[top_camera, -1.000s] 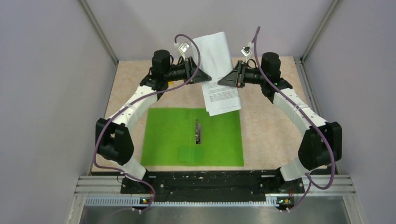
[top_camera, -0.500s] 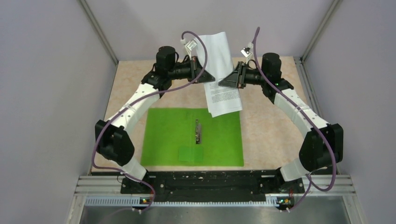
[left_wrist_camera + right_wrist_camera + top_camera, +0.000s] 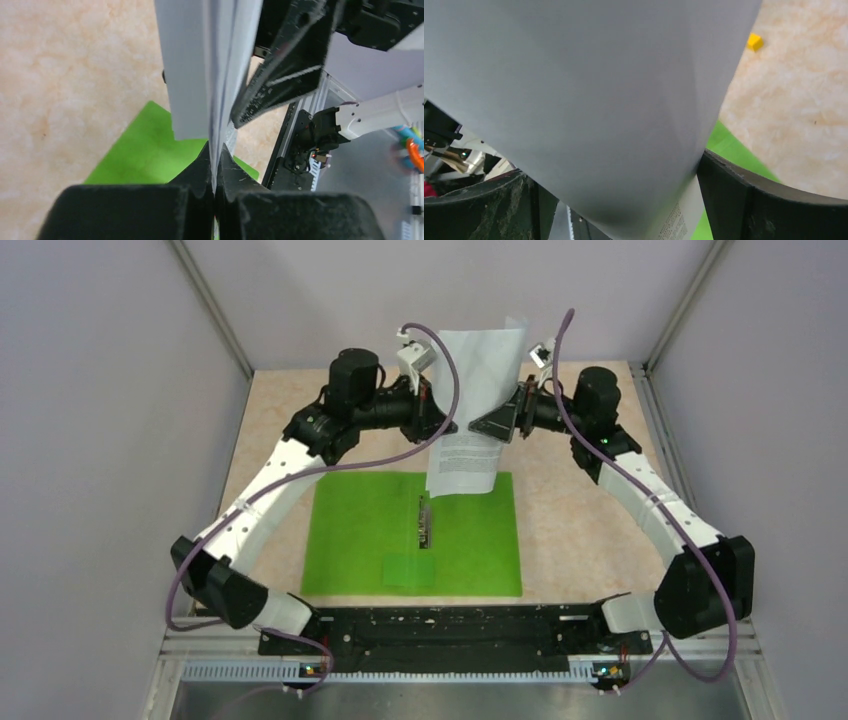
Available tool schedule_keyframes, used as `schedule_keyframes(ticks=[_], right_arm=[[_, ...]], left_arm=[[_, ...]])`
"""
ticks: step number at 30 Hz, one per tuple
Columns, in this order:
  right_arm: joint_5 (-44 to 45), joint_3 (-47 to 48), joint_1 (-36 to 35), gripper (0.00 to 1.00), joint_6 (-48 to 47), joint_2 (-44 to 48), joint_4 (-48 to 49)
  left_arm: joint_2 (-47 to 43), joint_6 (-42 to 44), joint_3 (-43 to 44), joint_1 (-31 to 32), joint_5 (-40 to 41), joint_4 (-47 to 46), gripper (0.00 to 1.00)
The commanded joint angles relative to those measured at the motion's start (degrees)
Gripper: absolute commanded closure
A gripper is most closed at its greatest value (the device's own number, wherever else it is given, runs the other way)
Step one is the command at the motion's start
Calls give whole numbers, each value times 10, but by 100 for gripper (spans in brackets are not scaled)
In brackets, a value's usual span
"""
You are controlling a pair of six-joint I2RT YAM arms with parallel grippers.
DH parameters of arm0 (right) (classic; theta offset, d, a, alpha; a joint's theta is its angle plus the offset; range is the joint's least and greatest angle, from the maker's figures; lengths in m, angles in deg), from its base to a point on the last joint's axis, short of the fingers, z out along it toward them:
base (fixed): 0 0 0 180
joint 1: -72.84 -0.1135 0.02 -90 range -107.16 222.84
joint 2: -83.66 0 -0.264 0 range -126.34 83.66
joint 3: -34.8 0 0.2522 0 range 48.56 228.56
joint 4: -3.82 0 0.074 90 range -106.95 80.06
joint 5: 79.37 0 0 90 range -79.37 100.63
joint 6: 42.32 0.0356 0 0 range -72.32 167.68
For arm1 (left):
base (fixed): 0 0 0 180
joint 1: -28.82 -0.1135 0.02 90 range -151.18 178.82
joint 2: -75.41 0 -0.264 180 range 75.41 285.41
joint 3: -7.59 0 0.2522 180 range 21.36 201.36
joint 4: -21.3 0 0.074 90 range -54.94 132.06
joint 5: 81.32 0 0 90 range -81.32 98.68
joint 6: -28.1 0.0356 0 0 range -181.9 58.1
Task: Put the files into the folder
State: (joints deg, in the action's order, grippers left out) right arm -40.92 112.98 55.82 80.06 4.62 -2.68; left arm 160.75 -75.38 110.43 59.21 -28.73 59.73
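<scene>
The files point(image 3: 476, 400) are white printed sheets hanging almost upright above the far edge of the folder point(image 3: 360, 530). The folder is bright green and lies open and flat on the table, with a metal clip point(image 3: 425, 521) along its spine. My left gripper point(image 3: 446, 427) is shut on the files' left edge. In the left wrist view its jaws point(image 3: 215, 167) pinch the thin stack point(image 3: 200, 65) edge-on. My right gripper point(image 3: 484, 424) is at the files' right side, open. In the right wrist view the sheet point(image 3: 589, 95) bulges loosely between widely parted fingers point(image 3: 764, 200).
A small yellow block point(image 3: 754, 41) lies on the beige tabletop point(image 3: 580, 510) beyond the folder. Grey enclosure walls stand on three sides. The black base rail point(image 3: 440, 625) runs along the near edge.
The right gripper has opened and let go of the files. The left arm has moved up with the sheets, which now hang more upright over the folder's far edge.
</scene>
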Motion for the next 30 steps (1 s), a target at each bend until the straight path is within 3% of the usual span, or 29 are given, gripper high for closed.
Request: schedule_keyframes(ticks=[1, 6, 13, 25, 30], right_arm=[[-20, 0, 13, 3, -32, 63, 103], [-64, -24, 52, 1, 26, 89, 213], [-119, -41, 55, 1, 97, 141, 352], [-133, -25, 39, 1, 137, 141, 420], [-120, -28, 28, 13, 138, 139, 420]], left_arm=[[-85, 127, 28, 34, 31, 33, 100], [-138, 191, 29, 66, 48, 62, 100], [-171, 214, 53, 91, 51, 82, 100], [-169, 219, 87, 91, 99, 95, 100], [-159, 204, 84, 91, 133, 81, 100]])
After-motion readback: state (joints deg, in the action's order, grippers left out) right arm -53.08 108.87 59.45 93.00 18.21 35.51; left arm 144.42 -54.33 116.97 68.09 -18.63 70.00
